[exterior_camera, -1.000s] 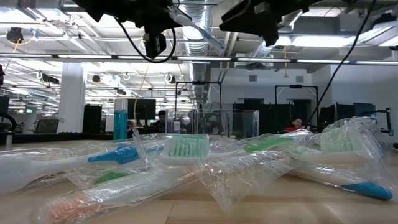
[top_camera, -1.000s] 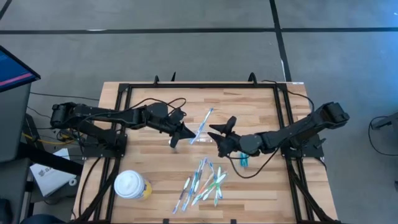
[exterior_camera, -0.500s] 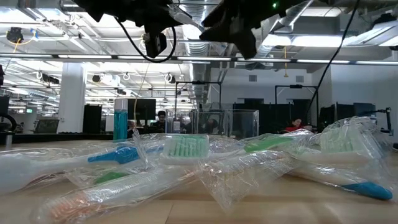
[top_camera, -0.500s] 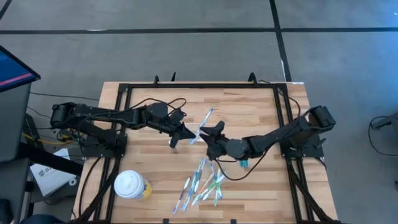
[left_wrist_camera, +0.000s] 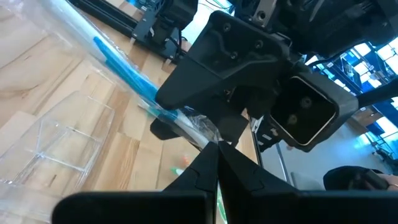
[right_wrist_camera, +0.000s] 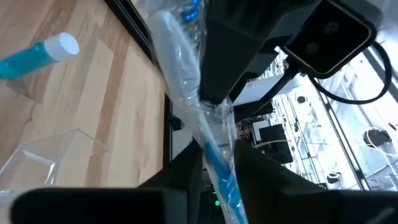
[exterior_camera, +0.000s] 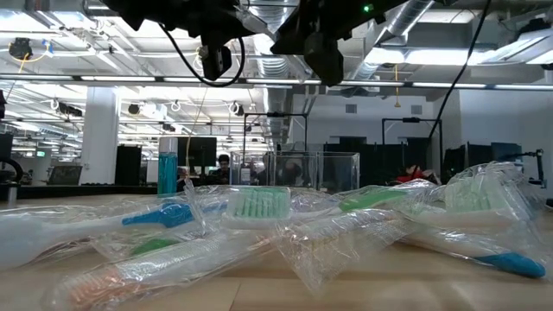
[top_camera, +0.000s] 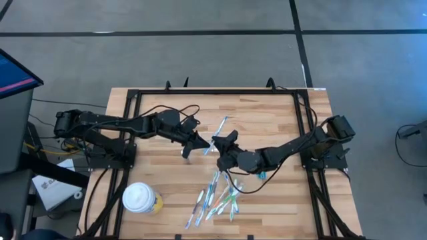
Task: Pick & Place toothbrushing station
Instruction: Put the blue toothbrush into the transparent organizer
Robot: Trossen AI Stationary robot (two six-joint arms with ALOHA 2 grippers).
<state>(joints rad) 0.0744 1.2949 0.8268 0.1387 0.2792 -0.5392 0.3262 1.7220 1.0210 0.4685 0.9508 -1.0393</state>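
A blue toothbrush in a clear wrapper (top_camera: 221, 127) hangs in the air over the middle of the table, between my two grippers. My left gripper (top_camera: 202, 142) comes from the table's left and is shut on it. My right gripper (top_camera: 224, 145) comes from the right and its fingers lie against the same brush. The toothbrushing station, a small clear holder (exterior_camera: 315, 170), stands on the wood below them and also shows in the left wrist view (left_wrist_camera: 59, 149). My left gripper pinches the wrapper's crumpled end (left_wrist_camera: 207, 137) between its two fingertips, coming nearly level from the table's left. The wrapped toothbrush stands out from the fingers at a slant, clear of the table. My right gripper has the wrapped brush's blue handle (right_wrist_camera: 217, 163) between its two fingers, which lie across it. It comes nearly level from the table's right, and the brush is clear of the table.
A heap of several wrapped toothbrushes (top_camera: 219, 197) lies near the front edge. A yellow cup with a white lid (top_camera: 140, 199) stands at the front left. A blue bottle with a white cap (right_wrist_camera: 37, 53) and a teal item (top_camera: 261, 174) are also on the wood. A black frame (top_camera: 217, 91) rims the table.
My right gripper has gone toward the table's left, up to the left gripper and the held toothbrush. It has rolled and drawn its fingers in from partly open onto the brush. The toothbrush has stayed in the air.
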